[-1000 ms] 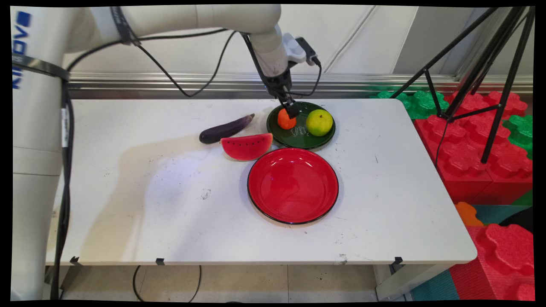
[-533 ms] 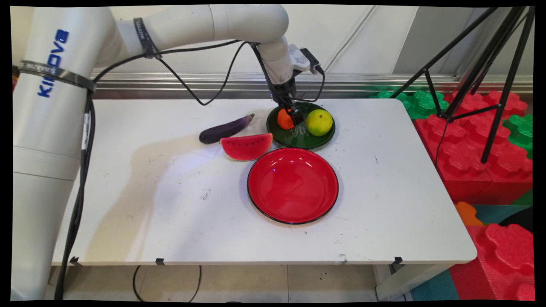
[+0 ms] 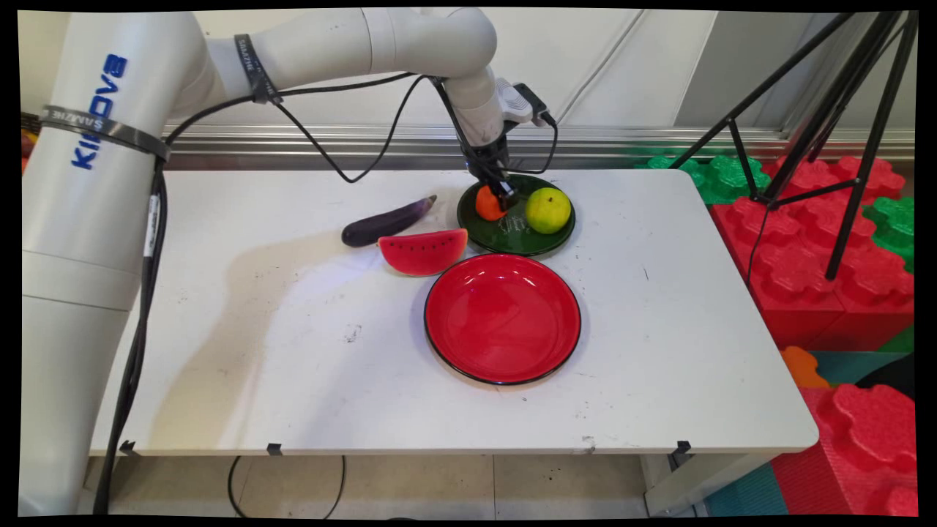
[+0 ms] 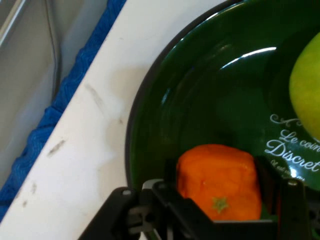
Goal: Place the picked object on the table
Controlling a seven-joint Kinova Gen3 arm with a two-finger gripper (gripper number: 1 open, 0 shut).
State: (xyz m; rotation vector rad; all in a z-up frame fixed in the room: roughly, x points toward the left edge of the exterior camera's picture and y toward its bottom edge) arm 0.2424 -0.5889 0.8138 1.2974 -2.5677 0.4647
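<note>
Gripper is reaching down into the green plate at the table's far side, fingers sitting either side of the orange fruit. In the hand view the gripper is bracketing the orange fruit, black finger pads pressing against its left and right flanks; jaws appear to be closing on it and gripping it. The fruit is showing a small green stem mark facing the camera and is lying in the left part of the green plate, near the rim.

A yellow-green fruit is sitting in the same plate, just to the right of the orange one, apart from it; in the hand view only its edge is showing at the right margin. White lettering is showing on the plate's floor between the two fruits.

Just in front of the green plate, a red plate with a black rim is lying on the white table. A watermelon slice is lying at the red plate's upper left, just beside both plates. An eggplant is lying left of the green plate, just behind the slice, stem end pointing toward the plate.

Red and green foam blocks and a black tripod are standing off the table's right end.
</note>
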